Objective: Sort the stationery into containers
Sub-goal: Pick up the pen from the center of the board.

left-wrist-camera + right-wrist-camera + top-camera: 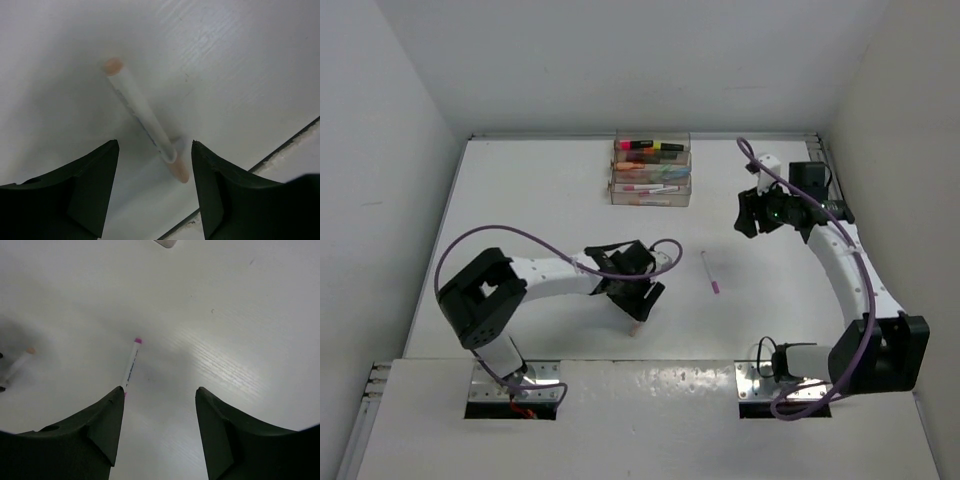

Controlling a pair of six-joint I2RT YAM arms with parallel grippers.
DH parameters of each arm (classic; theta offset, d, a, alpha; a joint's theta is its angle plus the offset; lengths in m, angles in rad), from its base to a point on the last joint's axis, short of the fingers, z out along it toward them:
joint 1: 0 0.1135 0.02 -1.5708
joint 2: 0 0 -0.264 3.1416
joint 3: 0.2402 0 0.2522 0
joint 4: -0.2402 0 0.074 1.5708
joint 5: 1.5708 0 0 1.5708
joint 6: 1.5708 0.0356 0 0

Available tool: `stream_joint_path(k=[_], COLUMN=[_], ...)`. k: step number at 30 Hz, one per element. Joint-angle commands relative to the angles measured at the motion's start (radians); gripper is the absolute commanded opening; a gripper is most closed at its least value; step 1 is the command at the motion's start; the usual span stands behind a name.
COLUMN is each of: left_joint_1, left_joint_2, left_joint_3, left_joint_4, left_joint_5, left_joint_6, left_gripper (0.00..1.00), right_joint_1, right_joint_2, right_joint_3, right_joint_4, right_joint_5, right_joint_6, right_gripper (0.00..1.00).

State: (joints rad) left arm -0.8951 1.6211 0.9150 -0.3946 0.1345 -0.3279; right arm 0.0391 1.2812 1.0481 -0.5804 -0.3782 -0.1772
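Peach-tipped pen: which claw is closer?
Left. The left claw is open right above the peach-tipped pen, one finger on each side of its near end. The right claw is far off toward the back right, past the pink-tipped pen.

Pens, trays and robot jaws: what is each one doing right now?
Peach-tipped pen: lying on the table, between the left jaws, not gripped.
Pink-tipped pen: lying loose on the table.
Trays: holding highlighters and thin pens.
Left jaws: open.
Right jaws: open, empty.

Open table (250,75) around peach-tipped pen (144,119)
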Motion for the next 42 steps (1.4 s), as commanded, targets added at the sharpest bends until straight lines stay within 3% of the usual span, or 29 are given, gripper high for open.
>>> stream_joint_path(k=[1, 4, 7, 8, 17, 20, 24, 27, 28, 33, 38, 42], left_joint_1=[-0.062, -0.085, -0.114, -0.128, -0.173, -0.168, -0.108, 0.0, 0.057, 0.197, 0.3, 0.344], left_joint_2=[0.046, 0.104, 0.158, 0.167, 0.298, 0.342, 0.312, 0.269, 0.257, 0.22, 0.194, 0.194], left_joint_3=[0.047, 0.068, 0.094, 0.097, 0.177, 0.208, 0.26, 0.363, 0.402, 0.486, 0.473, 0.421], left_joint_4=[0.004, -0.01, -0.027, -0.03, -0.099, -0.11, -0.125, -0.177, -0.188, -0.225, -0.179, -0.094], left_joint_5=[-0.068, -0.079, -0.113, -0.13, -0.268, -0.253, -0.217, -0.141, -0.027, 0.264, 0.575, 0.747], left_joint_6=[-0.028, -0.031, -0.034, -0.034, -0.008, 0.03, 0.078, 0.098, 0.105, 0.11, 0.021, -0.071], left_gripper=[0.65, 0.64, 0.54, 0.46, 0.23, 0.0, 0.0, 0.0, 0.0, 0.0, 0.0, 0.0], right_joint_1=[-0.069, -0.116, -0.153, -0.168, -0.219, -0.223, -0.223, -0.223, -0.223, -0.164, 0.088, 0.309], right_joint_2=[-0.022, -0.014, -0.017, -0.017, -0.006, -0.005, -0.042, -0.117, -0.164, -0.304, -0.399, -0.347], right_joint_3=[-0.014, -0.025, -0.037, -0.04, -0.034, -0.039, -0.065, -0.126, -0.163, -0.249, -0.347, -0.367], right_joint_4=[0.011, 0.016, 0.024, 0.028, 0.031, 0.016, -0.061, -0.066, -0.056, 0.045, 0.209, 0.237], right_joint_5=[-0.091, -0.14, -0.172, -0.182, -0.228, -0.269, -0.367, -0.427, -0.445, -0.562, -0.562, -0.472], right_joint_6=[0.022, 0.028, 0.022, 0.018, -0.021, -0.065, -0.252, -0.41, -0.444, -0.648, -0.828, -1.007], right_gripper=[0.58, 0.58, 0.58, 0.58, 0.58, 0.55, 0.52, 0.51, 0.52, 0.55, 0.62, 0.64])
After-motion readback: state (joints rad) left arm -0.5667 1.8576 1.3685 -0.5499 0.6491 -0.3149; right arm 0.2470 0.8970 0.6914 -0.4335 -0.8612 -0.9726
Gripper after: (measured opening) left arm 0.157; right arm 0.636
